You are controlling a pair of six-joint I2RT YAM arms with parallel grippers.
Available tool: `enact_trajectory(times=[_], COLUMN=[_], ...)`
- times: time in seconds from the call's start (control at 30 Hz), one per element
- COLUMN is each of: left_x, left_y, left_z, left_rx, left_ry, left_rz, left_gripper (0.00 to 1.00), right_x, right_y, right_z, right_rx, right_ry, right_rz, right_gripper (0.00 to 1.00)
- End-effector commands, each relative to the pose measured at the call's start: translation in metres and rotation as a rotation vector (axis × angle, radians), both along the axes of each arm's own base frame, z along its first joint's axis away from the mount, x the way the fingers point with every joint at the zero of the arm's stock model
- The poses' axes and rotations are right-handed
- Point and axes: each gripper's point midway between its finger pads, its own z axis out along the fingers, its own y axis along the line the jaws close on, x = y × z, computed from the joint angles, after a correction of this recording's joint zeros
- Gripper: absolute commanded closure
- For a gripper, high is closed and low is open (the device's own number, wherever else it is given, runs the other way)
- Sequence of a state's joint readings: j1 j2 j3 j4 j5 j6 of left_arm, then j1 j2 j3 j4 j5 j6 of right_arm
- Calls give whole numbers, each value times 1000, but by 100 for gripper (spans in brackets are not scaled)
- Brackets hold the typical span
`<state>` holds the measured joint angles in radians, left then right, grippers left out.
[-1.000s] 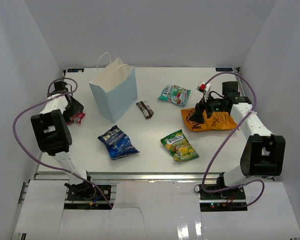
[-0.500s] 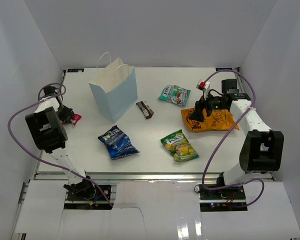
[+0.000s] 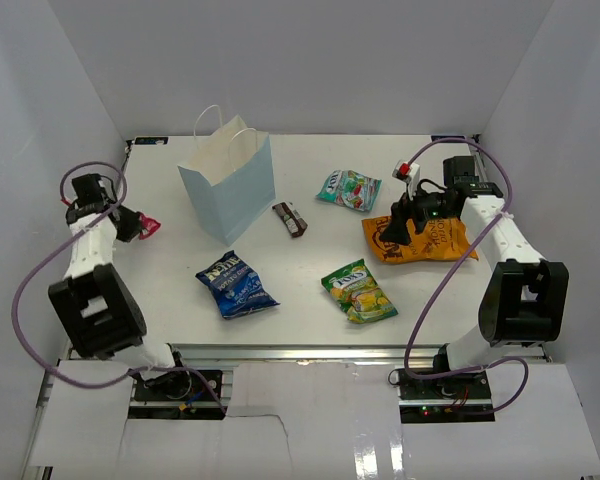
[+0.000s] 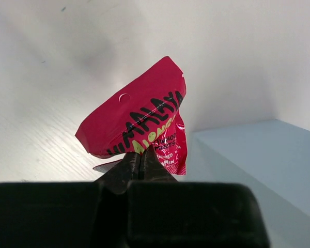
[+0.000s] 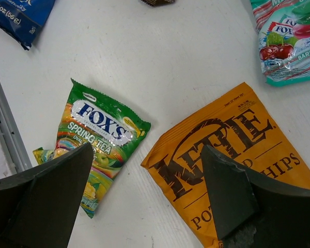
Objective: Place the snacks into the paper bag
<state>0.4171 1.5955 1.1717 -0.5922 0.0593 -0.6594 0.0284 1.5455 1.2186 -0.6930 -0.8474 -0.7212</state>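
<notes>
Paper bag (image 3: 230,190) upright toward far left corner, mouth up to take drops. Left jaws clamped on small red packet (image 4: 139,124) by left edge, gripped at its end for carrying. Right jaws wide above orange crisp bag (image 5: 232,160) near right edge, poised to pinch.

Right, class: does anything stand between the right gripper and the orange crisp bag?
Nothing visible does. The right gripper hangs open above a corner of the orange crisp bag; the green-yellow candy bag lies beside it, not touching.
</notes>
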Motion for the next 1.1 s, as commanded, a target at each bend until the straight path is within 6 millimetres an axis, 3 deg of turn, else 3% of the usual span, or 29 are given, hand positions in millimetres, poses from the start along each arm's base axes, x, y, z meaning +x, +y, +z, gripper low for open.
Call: enact_trajectory(times=[0.0, 0.17, 0.27, 0.37, 0.4, 0.47, 0.5, 0.6, 0.7, 0.87, 1.07], left_x=[12, 13, 11, 12, 13, 20, 21, 22, 31, 64, 91], left_y=[-10, -31, -54, -92, -117, -146, -170, -202, -214, -235, -234], left_z=[118, 216, 267, 299, 313, 317, 324, 326, 327, 307, 288], left_rx=[71, 151, 196, 191, 197, 217, 213, 278, 351, 441, 526], left_ry=[-368, -609, -734, -839, -877, -892, -910, -913, -907, -841, -760], left_rz=[-19, -137, -234, -385, -475, -593, -664, -738, -764, -819, -775], left_gripper=[100, 100, 100, 100, 100, 100, 100, 100, 100, 100, 100], right_x=[1, 3, 5, 8, 8, 8, 9, 8, 7, 7, 4], right_y=[2, 3, 3, 4, 4, 3, 3, 4, 2, 3, 2], right_z=[21, 29, 32, 36, 37, 37, 38, 39, 38, 38, 38], right_rx=[2, 6, 13, 16, 16, 18, 18, 16, 12, 16, 8], right_ry=[-49, -50, -40, -46, -45, -40, -40, -45, -42, -38, -45], right_rz=[31, 34, 31, 29, 27, 23, 22, 21, 18, 17, 18], right_gripper=[10, 9, 9, 9, 9, 9, 9, 9, 9, 9, 9])
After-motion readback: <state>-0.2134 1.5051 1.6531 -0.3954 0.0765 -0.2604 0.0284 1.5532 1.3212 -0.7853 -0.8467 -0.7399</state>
